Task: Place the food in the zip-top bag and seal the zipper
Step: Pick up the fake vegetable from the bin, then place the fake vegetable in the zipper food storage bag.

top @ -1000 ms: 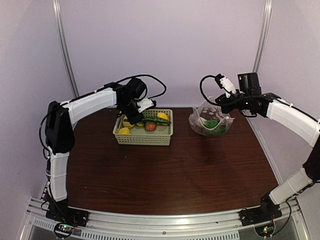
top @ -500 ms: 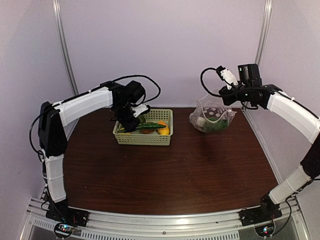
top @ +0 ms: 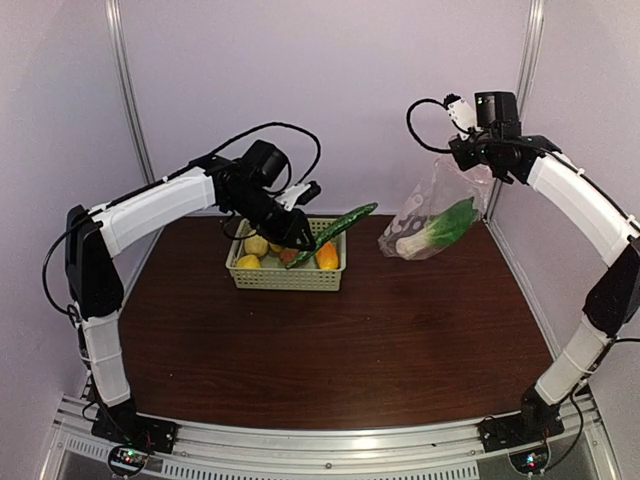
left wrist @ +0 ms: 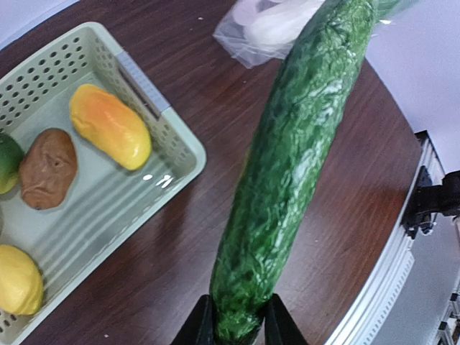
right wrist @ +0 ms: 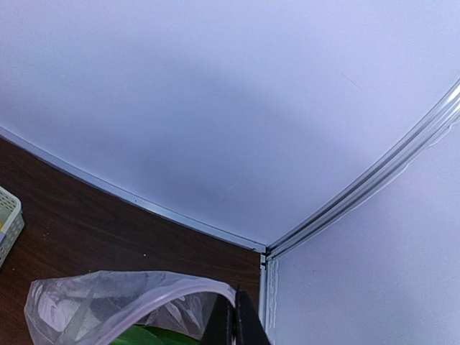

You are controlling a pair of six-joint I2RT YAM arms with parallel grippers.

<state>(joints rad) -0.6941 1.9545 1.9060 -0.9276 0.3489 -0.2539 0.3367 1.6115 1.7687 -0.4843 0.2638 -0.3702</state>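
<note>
My left gripper is shut on the near end of a long dark green piece, held in the air above the pale green basket's right side and pointing toward the bag; it fills the left wrist view. My right gripper is shut on the mouth edge of the zip-top bag, lifted off the table and hanging. The green leafy stalk with white stem lies inside the bag. In the right wrist view the bag's rim runs to my fingers. The slider tab is not visible.
The basket holds yellow pieces, an orange-yellow piece, a brown piece and a green one. The back wall and the right corner post stand close behind the bag. The table's front edge rail lies at the right of the left wrist view.
My left gripper rose out of the basket with the dark green piece and swung right. My right gripper lifted the bag by its mouth off the table, so it now hangs.
</note>
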